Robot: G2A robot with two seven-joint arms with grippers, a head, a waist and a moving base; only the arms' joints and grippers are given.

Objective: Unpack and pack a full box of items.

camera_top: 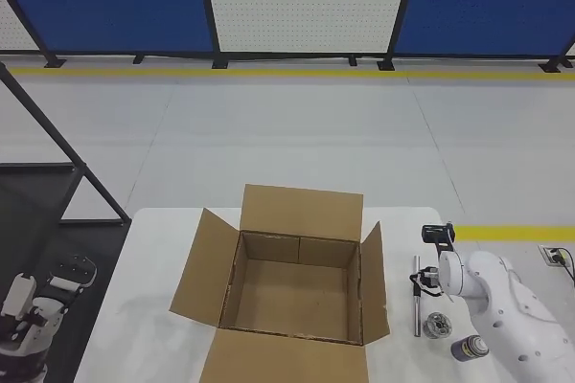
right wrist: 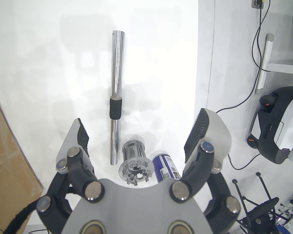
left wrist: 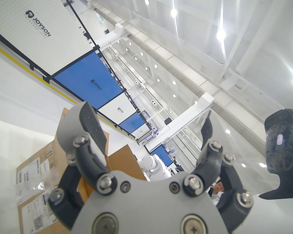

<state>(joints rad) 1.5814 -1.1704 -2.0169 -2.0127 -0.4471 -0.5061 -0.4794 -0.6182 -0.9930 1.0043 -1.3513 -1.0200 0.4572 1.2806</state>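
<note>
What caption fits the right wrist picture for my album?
Open right gripper facing a metal tube, a grey part and a blue can on the table.

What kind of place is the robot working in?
Probably a big indoor workshop or robot test hall, not a home. Blue and white wall panels fence off the pale floor, a yellow line runs along it, and the high ceiling has rows of lights.

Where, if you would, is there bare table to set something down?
Bare: the table left of the box, and the box's floor. Crowded: right of the box, with tube, grey part and can.
</note>
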